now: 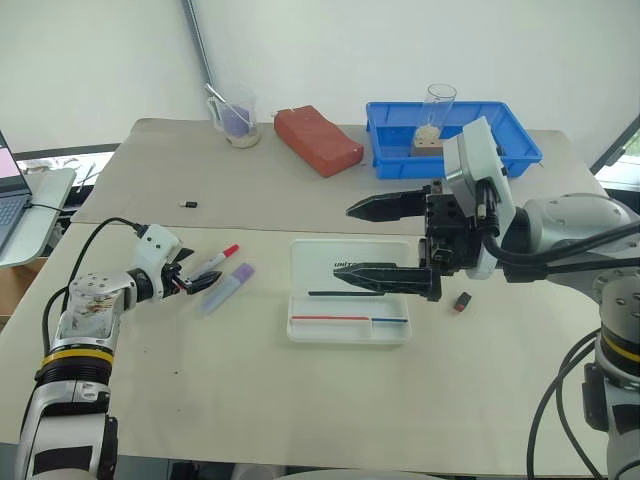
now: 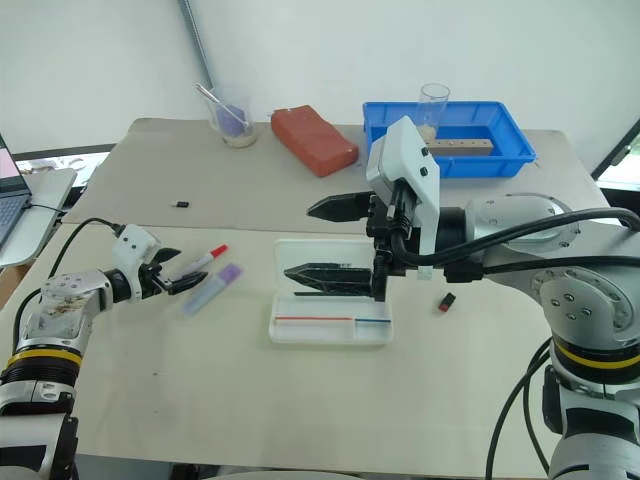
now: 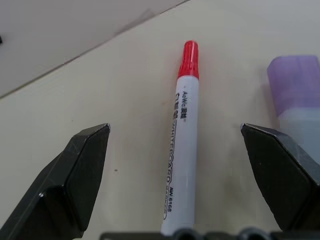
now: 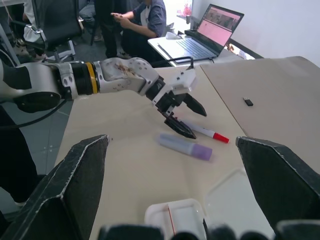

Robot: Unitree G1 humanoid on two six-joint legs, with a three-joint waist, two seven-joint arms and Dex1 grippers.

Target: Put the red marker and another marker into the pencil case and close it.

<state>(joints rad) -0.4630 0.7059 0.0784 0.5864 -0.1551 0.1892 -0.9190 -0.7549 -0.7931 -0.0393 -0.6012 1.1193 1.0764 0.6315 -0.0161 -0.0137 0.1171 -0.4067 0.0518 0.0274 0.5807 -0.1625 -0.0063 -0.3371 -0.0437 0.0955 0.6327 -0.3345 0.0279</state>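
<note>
Where two beige tabletops (image 1: 250, 400) meet, an open white translucent plastic pencil case (image 1: 350, 300) lies. Left gripper (image 1: 195, 280), fingers spread, straddles the white-barrelled red-capped marker (image 3: 181, 145); the lavender purple-capped highlighter (image 1: 226, 288) lies just beside. Right gripper (image 1: 375, 242), jaws wide, hovers above the case, empty.

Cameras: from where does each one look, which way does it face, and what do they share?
Head eyes: high, looking down over the table; both arms, open pencil case.
Left wrist: along the open left gripper, straddling the red marker; lavender highlighter beside.
Right wrist: along the open right gripper, across the table toward the left gripper.
Shared: both markers appear everywhere.
</note>
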